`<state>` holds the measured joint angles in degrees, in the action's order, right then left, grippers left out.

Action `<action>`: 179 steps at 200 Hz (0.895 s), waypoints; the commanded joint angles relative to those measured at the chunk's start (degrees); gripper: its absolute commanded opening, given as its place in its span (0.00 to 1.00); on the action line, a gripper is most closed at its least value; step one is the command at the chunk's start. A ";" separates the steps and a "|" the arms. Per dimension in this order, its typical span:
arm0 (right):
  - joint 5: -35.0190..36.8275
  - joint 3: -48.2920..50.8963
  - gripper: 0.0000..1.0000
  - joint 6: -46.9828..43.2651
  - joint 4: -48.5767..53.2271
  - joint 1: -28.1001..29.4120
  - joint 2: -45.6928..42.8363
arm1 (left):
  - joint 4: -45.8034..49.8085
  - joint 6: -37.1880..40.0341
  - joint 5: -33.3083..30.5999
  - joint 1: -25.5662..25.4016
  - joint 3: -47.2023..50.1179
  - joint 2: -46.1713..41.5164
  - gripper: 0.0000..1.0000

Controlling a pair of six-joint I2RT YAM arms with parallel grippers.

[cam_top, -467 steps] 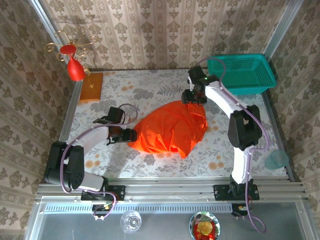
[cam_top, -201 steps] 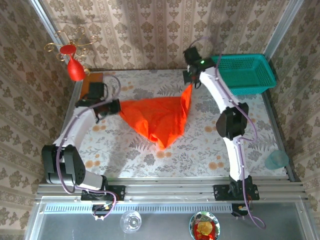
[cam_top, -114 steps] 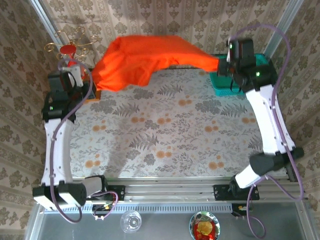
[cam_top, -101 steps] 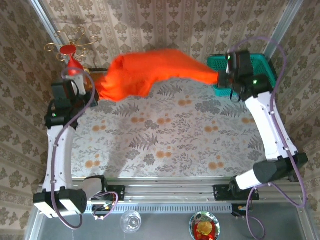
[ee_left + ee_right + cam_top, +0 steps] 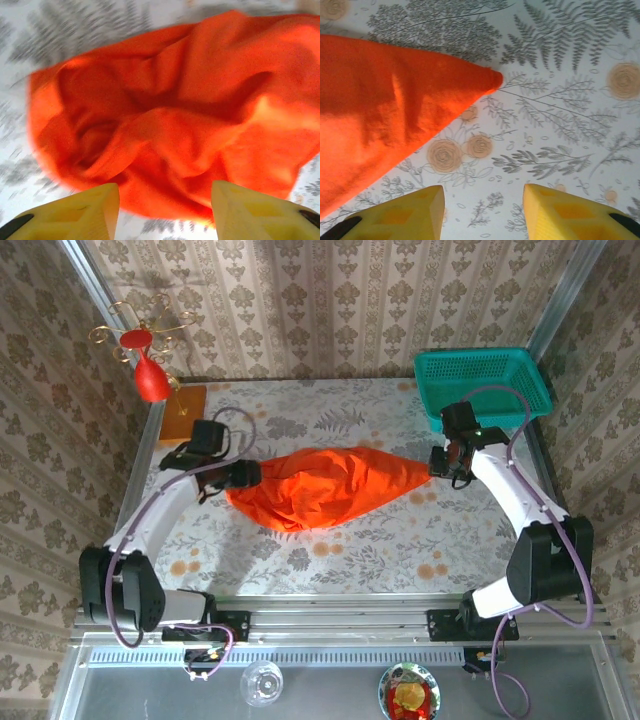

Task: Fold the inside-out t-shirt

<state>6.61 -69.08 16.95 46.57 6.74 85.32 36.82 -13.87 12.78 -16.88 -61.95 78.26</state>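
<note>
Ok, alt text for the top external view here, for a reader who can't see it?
An orange-red t-shirt lies bunched in a long heap on the floral table, the left gripper at its left end and the right gripper at its pointed right end. A teal basket sits at the far right, a red ornament far left.

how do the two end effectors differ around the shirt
The left end effector faces the crumpled wide end of the t-shirt; the right end effector faces its narrow pointed tip. Cloth reaches the left's gap; bare table shows in the right's. Both are open, gripping nothing.
</note>
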 commanded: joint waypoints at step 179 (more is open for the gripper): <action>2.51 -7.40 0.72 1.43 -9.74 -0.33 26.32 | -11.19 -11.20 -0.90 -11.77 8.51 11.96 0.63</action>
<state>10.31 -74.94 17.43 39.42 6.81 109.71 28.01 -23.18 9.19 -29.15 -53.98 88.66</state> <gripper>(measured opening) 0.721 0.653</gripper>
